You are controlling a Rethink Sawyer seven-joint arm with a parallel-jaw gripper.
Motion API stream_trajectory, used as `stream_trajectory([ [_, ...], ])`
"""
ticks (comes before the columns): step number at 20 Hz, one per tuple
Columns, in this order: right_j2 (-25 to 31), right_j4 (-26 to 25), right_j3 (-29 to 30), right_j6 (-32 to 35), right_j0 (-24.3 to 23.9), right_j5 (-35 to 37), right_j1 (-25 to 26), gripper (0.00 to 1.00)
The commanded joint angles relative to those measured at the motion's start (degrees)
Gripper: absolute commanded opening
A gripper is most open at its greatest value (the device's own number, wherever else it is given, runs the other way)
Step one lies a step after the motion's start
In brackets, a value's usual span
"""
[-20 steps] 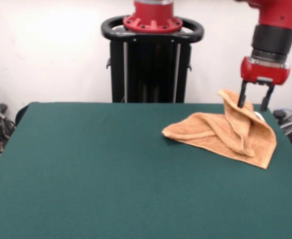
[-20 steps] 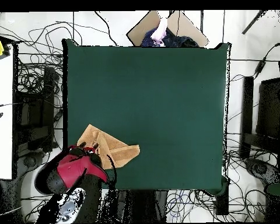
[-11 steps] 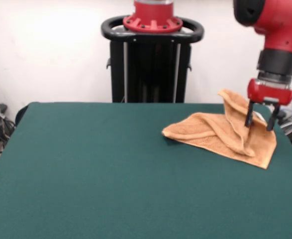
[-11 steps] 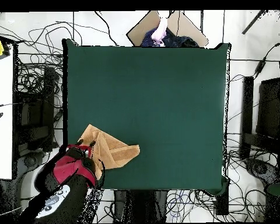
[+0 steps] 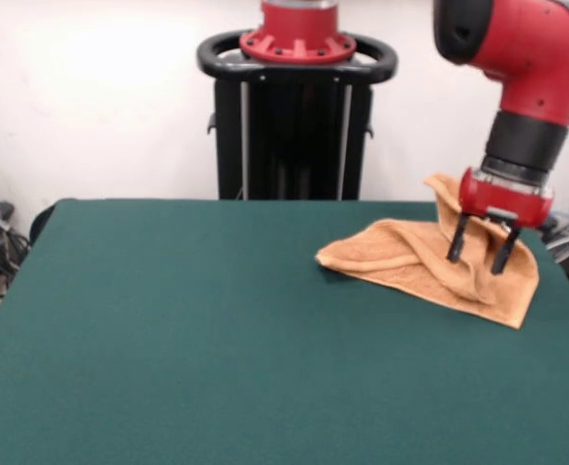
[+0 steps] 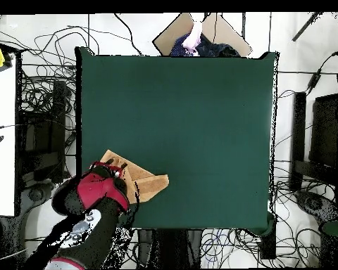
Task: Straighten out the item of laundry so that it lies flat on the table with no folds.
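A broad dark green tabletop (image 5: 216,329) carries a single thing: a rumpled orange-tan towel (image 5: 410,262) near one corner, folded over itself, one part standing up in a peak rather than lying flat.

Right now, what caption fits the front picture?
Open gripper over a crumpled orange-tan terry towel on the dark green table.

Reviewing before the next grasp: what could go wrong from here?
1. The towel is bunched in overlapping folds; the open end effector may pinch several layers at once, so a pull would drag the heap rather than spread it.
2. The towel sits near the table corner; a pull outward could slide it off.
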Motion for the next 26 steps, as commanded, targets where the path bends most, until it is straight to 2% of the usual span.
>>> stream_trajectory([
  [1,3.4,0.4,-5.9,4.3,-3.7,5.5,-0.8,1.00],
  [3,5.0,0.3,-5.9,5.2,-4.1,4.0,1.1,1.00],
  [6,8.3,0.4,-6.0,4.6,-5.5,6.7,2.5,1.00],
  [11,12.0,0.3,-6.6,4.4,-7.6,5.3,5.8,1.00],
  [16,15.3,-1.6,-7.7,1.3,-10.6,7.3,9.5,1.00],
  [20,20.4,-2.0,-4.7,-1.2,-15.0,13.7,6.6,1.00],
  [26,23.9,-2.6,-2.6,-2.3,-18.1,21.2,2.0,1.00],
])
